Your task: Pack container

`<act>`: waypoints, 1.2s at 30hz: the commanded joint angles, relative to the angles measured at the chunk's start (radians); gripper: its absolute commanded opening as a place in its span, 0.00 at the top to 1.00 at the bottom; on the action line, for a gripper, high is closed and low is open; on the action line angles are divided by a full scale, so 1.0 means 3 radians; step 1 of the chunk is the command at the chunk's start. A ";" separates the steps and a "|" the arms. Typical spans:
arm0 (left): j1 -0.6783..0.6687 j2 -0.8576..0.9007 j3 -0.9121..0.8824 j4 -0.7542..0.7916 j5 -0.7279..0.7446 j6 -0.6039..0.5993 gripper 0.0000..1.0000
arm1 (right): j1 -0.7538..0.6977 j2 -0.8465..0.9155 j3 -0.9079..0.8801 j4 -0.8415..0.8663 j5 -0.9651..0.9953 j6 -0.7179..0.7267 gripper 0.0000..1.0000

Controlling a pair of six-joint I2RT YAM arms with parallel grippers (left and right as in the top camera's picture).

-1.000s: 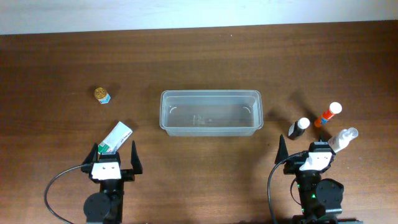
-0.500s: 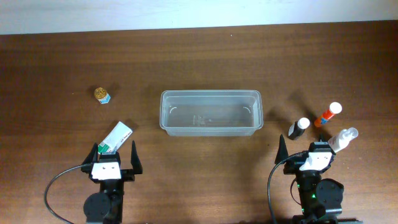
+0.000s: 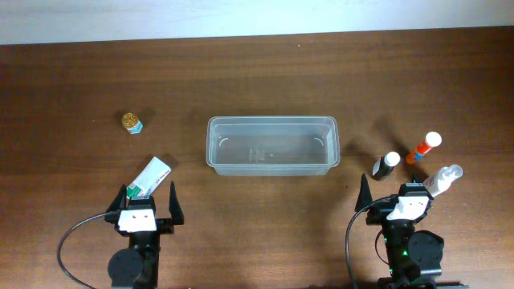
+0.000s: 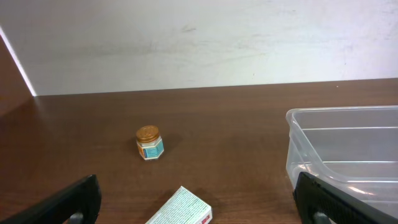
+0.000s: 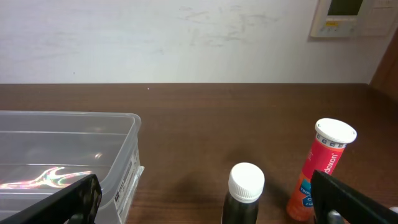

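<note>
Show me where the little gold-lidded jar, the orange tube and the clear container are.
gold-lidded jar (image 4: 149,148), left wrist view, on its label just below the lid.
orange tube (image 5: 321,171), right wrist view, on its orange body under the white cap.
container (image 3: 273,120), overhead view, on its far rim.

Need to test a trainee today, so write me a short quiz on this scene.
1. True or false: the container is empty.
2. On which side of the container does the box lie? A. left B. right C. inside it
3. Fill in: the left gripper and the right gripper are both ___.
Key: 1 true; 2 A; 3 open.
</note>
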 commanded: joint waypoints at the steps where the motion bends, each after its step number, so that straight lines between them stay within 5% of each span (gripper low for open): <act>1: 0.0027 -0.0028 -0.0013 0.0015 0.0014 0.0053 0.01 | 0.0010 -0.0029 -0.0029 0.0004 0.0028 -0.0011 0.01; 8: 0.0027 -0.0025 0.0045 0.0017 0.0052 -0.0275 0.01 | 0.0010 -0.0019 0.0004 -0.0053 0.0027 0.0329 0.01; 15: 0.0027 0.0340 0.0769 -0.0463 0.0048 -0.0426 0.01 | 0.0009 0.0318 0.0505 -0.0161 0.0053 0.0327 0.02; 23: 0.0027 0.1645 0.1902 -0.1310 0.0050 -0.0425 0.01 | 0.0009 0.1603 0.1689 -0.0827 0.0050 0.0327 0.02; 31: 0.0027 0.2900 0.2977 -0.2368 0.0052 -0.0425 0.01 | 0.0009 0.3159 0.3239 -0.2449 0.0036 0.0326 0.02; 36: 0.0027 0.3298 0.3146 -0.2578 0.0135 -0.0426 0.01 | 0.0006 0.3910 0.3742 -0.3051 0.0027 0.0327 0.02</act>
